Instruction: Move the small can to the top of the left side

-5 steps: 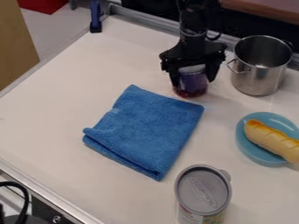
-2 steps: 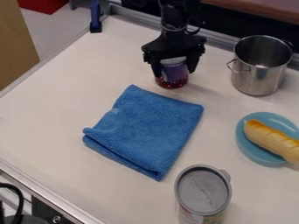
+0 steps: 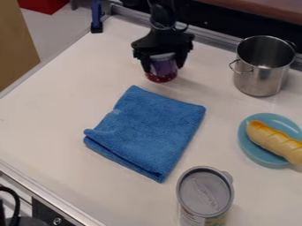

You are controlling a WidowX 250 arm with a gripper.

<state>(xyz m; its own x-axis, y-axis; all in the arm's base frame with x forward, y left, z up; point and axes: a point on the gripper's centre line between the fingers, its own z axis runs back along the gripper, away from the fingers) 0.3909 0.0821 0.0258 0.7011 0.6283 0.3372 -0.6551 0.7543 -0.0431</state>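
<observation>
Gripper (image 3: 161, 64) at upper middle of the table (image 3: 53, 106), pointing down. Fingers part-way open, clamped on the small can (image 3: 163, 70), one finger on either side. Can upright between them, its purple and red lower part below the fingertips; base possibly just off the surface, hard to judge at this slant. Relative to the gripper: blue cloth (image 3: 147, 130) nearer the camera, metal pot (image 3: 263, 73) to the image's right, lidded canister (image 3: 205, 196) well apart, nearest the camera.

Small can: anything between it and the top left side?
Nothing visible stands in the way: only tabletop lies between the can, held by the gripper, and there. The blue cloth lies nearer the camera.
</observation>
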